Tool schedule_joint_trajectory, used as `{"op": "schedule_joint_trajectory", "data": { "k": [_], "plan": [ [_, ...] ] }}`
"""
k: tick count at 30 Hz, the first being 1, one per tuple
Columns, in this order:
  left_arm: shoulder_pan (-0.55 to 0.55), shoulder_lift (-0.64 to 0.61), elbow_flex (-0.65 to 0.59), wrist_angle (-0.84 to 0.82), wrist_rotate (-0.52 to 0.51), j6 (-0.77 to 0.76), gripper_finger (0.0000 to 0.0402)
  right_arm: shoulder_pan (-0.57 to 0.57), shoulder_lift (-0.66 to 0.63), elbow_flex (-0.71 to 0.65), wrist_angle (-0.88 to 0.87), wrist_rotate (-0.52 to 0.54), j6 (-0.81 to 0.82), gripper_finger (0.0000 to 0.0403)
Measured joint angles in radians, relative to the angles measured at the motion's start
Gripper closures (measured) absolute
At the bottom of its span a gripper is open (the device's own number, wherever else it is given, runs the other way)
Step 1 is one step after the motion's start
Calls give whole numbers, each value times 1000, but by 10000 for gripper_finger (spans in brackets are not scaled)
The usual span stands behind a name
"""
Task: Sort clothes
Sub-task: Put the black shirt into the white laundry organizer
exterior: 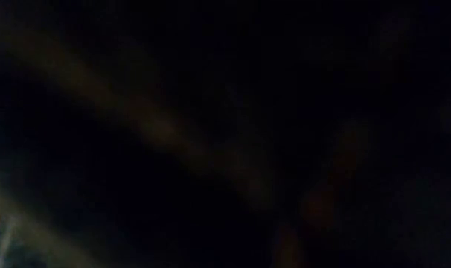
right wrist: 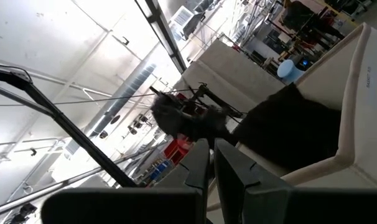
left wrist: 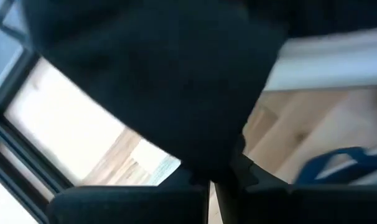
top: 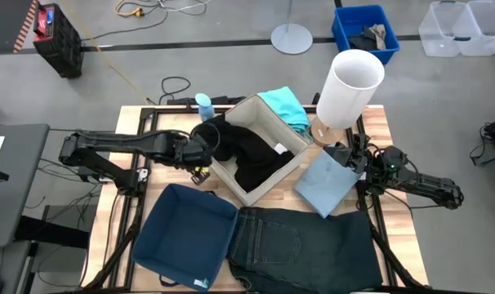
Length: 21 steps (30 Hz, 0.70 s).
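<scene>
A beige fabric box (top: pixel 292 157) with stiff flat walls sits near the middle of the wooden table (top: pixel 393 245), turned at an angle, and a soft black garment (top: pixel 247 151) lies crumpled inside it, spilling over the box's left rim. The left gripper (top: pixel 205 150) is at that rim with its fingers pressed together on a fold of the black cloth, which fills most of the left wrist view (left wrist: pixel 157 81). A turquoise garment (top: pixel 285 107) hangs over the box's far corner. Just right of the box a pale blue garment (top: pixel 325 184) lies folded flat on the table; the right gripper (top: pixel 346 159) is held above it, empty, its fingers nearly meeting in the right wrist view (right wrist: pixel 211 163). The dark jeans (top: pixel 305 249) lie spread flat along the near edge, touching the navy fabric box (top: pixel 187 237), which stands open at the near left. A tall white cylinder (top: pixel 350 88) stands at the far right corner. The low view is dark.
</scene>
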Motion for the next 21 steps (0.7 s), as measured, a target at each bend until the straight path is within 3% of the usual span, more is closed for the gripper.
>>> {"op": "schedule_joint_trajectory", "data": {
  "k": [6, 11, 16, 21],
  "plan": [
    [3, 0, 234, 34, -53, 146, 400, 0, 0, 0, -6, 0, 0, 356],
    [4, -1, 315, 333, -74, 344, 401, 0, 0, 0, -23, 0, 0, 356],
    [9, -1, 307, 769, 11, 557, 401, 0, 0, 0, -24, 0, 0, 356],
    [46, 2, 262, 1001, 169, 579, 401, 0, 0, 0, -22, 0, 7, 356]
  ]
}}
